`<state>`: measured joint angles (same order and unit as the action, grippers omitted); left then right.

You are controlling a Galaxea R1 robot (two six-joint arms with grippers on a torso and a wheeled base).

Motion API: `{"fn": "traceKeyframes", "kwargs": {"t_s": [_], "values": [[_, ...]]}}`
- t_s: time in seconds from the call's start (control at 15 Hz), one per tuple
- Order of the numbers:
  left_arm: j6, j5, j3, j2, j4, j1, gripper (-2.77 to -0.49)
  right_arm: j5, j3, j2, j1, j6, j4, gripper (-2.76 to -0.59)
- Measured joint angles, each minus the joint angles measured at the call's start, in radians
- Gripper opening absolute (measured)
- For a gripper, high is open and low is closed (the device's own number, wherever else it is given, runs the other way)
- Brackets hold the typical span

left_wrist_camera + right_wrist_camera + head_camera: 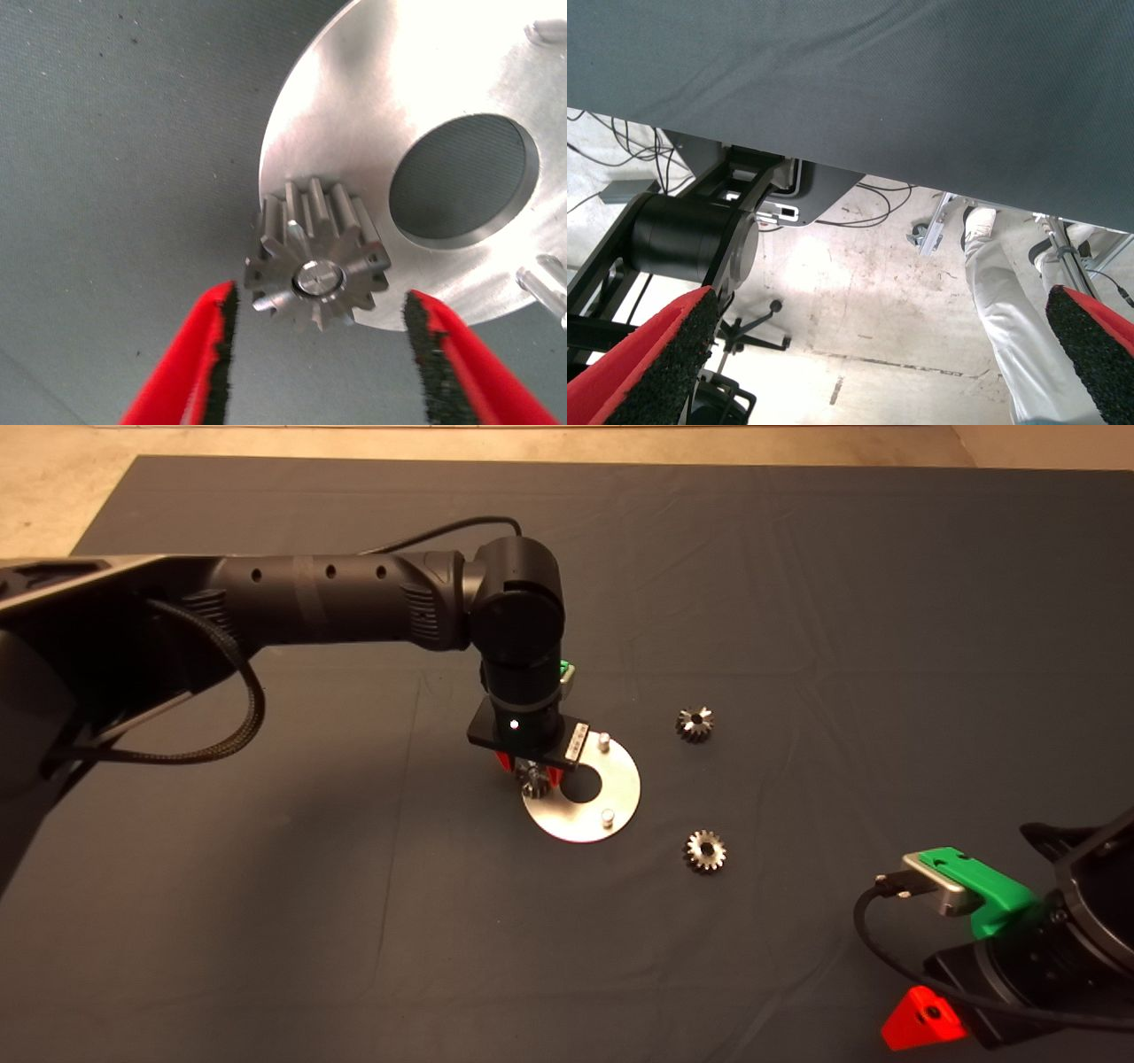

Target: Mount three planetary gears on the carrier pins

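The silver carrier plate (620,784) lies mid-mat, with a large central hole. Two bare carrier pins (603,740) (608,817) stand on it. In the left wrist view one planetary gear (314,261) sits on the third pin at the edge of the plate (354,106), and the pin's end shows in its bore. My left gripper (321,292) (532,772) is straight above this gear, open, with a finger on each side and a gap to the teeth. Two more gears (695,724) (705,850) lie loose on the mat to the plate's right.
My right gripper (921,1023) is parked at the lower right edge of the mat, open. Its wrist view (883,301) looks past the mat's edge at the floor, cables, a black stand and a person's leg (1005,292).
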<state>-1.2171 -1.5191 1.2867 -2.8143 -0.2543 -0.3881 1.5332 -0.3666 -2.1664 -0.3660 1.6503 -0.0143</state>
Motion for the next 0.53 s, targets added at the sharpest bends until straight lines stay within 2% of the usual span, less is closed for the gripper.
{"fn": "traceKeyframes", "kwargs": {"t_s": [0.13, 0.2, 0.27, 0.4, 0.47, 0.53], "values": [[-0.002, 0.000, -0.011, 0.000, 0.000, -0.002, -1.95, 0.000, 0.000, 0.000, 0.000, 0.000, 0.000, -0.61], [-0.002, 0.000, -0.016, 0.000, 0.002, -0.012, -1.91, 0.000, 0.000, 0.000, 0.000, 0.000, 0.000, -0.61], [-0.007, 0.000, -0.021, 0.000, 0.003, -0.032, -1.81, 0.000, 0.000, 0.000, 0.000, 0.000, 0.000, -0.61], [-0.017, 0.000, -0.029, 0.000, 0.003, -0.090, -1.79, 0.000, 0.000, 0.000, 0.000, 0.000, 0.000, -0.61], [-0.027, 0.000, -0.037, 0.002, 0.002, -0.113, -1.68, 0.000, 0.000, 0.000, 0.000, 0.000, 0.000, -0.61], [-0.036, 0.000, -0.046, 0.006, 0.003, -0.122, -1.64, 0.000, -0.001, 0.000, 0.000, 0.000, 0.000, -0.61]]}}
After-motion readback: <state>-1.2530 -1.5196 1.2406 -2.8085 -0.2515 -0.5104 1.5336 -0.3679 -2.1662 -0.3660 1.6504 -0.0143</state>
